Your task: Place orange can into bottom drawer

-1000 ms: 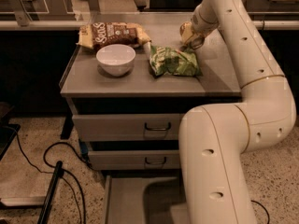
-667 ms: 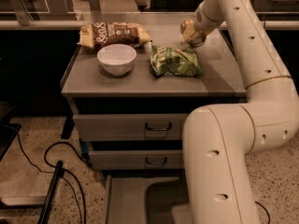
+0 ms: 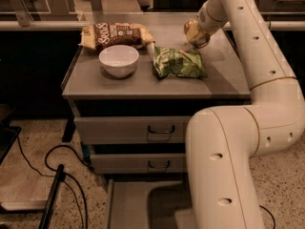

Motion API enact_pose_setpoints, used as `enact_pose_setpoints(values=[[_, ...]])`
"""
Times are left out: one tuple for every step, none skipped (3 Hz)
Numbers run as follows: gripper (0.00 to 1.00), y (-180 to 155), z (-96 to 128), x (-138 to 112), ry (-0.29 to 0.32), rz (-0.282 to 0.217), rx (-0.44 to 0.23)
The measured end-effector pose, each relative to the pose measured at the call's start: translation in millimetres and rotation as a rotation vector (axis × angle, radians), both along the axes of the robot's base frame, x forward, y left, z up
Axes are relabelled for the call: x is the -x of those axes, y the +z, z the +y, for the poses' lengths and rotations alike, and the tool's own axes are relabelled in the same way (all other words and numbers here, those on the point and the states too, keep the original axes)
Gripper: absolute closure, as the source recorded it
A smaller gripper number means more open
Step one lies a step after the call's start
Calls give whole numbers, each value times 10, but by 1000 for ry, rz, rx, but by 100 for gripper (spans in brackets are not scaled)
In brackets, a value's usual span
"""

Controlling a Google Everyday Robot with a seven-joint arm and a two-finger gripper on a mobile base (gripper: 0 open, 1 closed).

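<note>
The two-finger gripper [image 3: 196,33] hangs low over the back right part of the grey metal bench [image 3: 224,78], in the upper right of the frame, just behind the crumpled green snack bag [image 3: 178,63]. Whether it is closed on anything I cannot tell. The orange can, a small orange-brown metal drink can, does not show on its own anywhere. A tan rounded mass at the gripper may include it, but that is not certain.

The bottom drawer [image 3: 136,204], a wide shallow grey tray, stands pulled out at the bottom centre, below the two shut grey drawers with dark handles [image 3: 160,129]. The white arm [image 3: 224,166] covers its right side.

The step in hand looks like securing the can at the back of the bench. To do it well, the grasp should sit square on the can's sides. The lift should go straight up, clear of the green bag and the round white bowl [image 3: 119,59].
</note>
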State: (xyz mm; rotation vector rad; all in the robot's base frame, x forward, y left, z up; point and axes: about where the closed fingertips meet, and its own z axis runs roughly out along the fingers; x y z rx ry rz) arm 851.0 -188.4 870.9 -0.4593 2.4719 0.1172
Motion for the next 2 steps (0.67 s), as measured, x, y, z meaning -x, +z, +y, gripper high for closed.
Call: enact_pose_setpoints(values=[[100, 588, -82, 281, -14, -28, -14], [100, 588, -81, 281, -14, -28, -14]])
